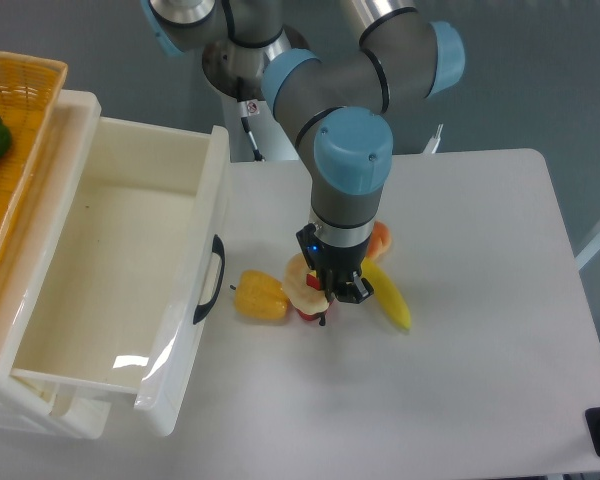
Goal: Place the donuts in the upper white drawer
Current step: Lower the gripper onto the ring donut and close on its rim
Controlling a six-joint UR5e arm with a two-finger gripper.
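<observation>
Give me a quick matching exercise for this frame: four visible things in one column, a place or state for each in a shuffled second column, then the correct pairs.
Things:
1. white drawer
2. yellow pepper
3. banana
4. wicker basket

Places or states:
A. lying on the table just right of the gripper
B. pulled open, nothing inside
C. at the far left edge, holding a green item
D. on the table beside the drawer's black handle

Pairs: 1-B, 2-D, 3-A, 4-C
</observation>
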